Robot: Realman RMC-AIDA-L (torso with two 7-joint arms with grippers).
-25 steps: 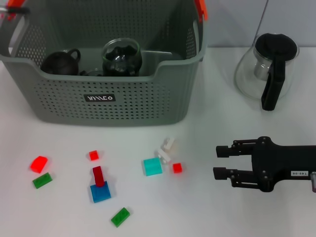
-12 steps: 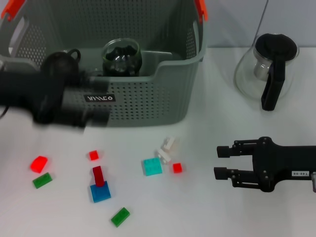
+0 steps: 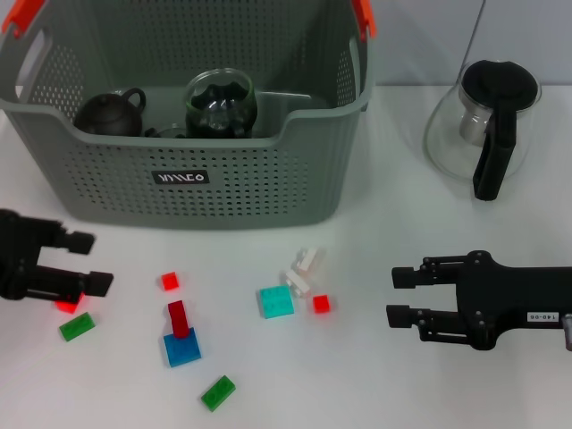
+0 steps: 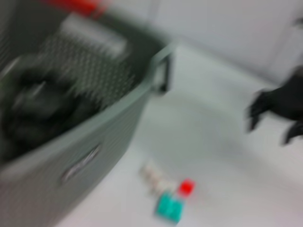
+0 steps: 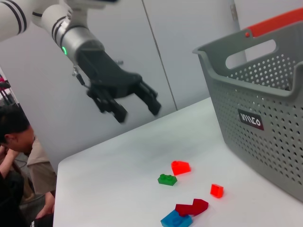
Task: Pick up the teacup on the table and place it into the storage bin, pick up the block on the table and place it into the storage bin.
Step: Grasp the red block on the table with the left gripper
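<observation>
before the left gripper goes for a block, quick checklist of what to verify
1. Left gripper open: ok, fingers spread, nothing held.
2. Over a block: ok in the head view, above the red block; still well off the table.
3. Neighbours: not ok, green block lies close beside it.
4. Right gripper clear: ok, open, far across the table.
5. Bin has room: ok, dark teapot and glass cup leave space.

Both grippers are matte black with paired bar-like fingers. The right gripper [image 3: 393,295] carries a small white label; the left gripper [image 5: 137,105] joins a white arm with black rings and a green light.
</observation>
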